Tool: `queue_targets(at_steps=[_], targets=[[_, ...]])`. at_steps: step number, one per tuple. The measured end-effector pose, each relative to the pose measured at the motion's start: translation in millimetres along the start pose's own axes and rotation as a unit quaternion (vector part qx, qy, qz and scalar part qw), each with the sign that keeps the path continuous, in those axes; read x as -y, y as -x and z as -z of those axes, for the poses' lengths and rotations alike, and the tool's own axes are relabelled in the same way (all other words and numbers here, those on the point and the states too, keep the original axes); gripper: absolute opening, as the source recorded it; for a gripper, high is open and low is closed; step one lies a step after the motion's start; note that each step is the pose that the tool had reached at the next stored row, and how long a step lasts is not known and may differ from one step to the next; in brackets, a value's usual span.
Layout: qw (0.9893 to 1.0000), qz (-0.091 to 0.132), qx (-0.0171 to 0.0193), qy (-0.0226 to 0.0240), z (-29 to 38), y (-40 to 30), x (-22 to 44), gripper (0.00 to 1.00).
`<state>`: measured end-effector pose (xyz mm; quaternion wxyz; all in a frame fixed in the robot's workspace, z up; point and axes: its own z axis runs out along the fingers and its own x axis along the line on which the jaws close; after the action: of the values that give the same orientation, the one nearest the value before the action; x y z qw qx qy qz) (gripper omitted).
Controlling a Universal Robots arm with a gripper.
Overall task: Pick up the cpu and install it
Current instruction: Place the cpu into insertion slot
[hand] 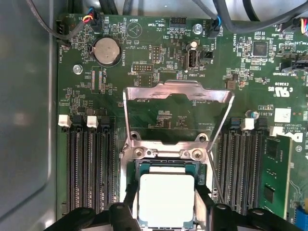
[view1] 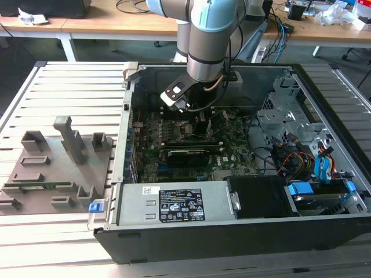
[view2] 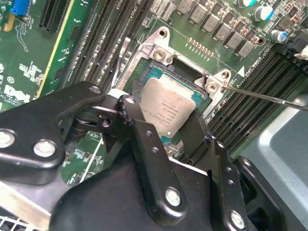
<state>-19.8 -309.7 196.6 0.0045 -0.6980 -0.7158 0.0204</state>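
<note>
The cpu [view2: 168,107] [hand: 166,201], a flat square chip with a silver-grey top, sits between my two black fingers [view2: 136,126] [hand: 130,204]. My gripper [view2: 164,118] [hand: 166,195] is shut on it from two opposite sides. The chip lies over the dark motherboard socket [view2: 166,67] [hand: 144,167], within its metal frame; I cannot tell whether it rests fully seated. In the exterior view my gripper [view1: 197,119] reaches down inside the open computer case [view1: 232,231], above the green motherboard [view1: 174,156].
The socket's metal load plate [hand: 175,91] stands hinged open, and its thin lever [view2: 269,97] sticks out sideways. Memory slots [hand: 89,168] flank the socket on both sides. A grey plastic tray [view1: 52,168] with slots lies outside the case, at the exterior view's left.
</note>
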Motion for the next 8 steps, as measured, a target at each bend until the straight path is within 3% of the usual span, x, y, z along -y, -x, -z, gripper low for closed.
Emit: queue_targets(at_steps=[1,3,7,8], targets=[[1.0000,0.000,0.0002,-0.0001,0.1,0.1,0.1,0.62],[1.0000,0.000,0.0005,-0.0003,1.2,0.2,0.2,0.62],[1.0000,0.000,0.0019,0.0000,18.7,-2.0,0.8,0.60],[1.0000,0.000,0.0024,0.0000,24.0,-3.3,1.0,0.54]])
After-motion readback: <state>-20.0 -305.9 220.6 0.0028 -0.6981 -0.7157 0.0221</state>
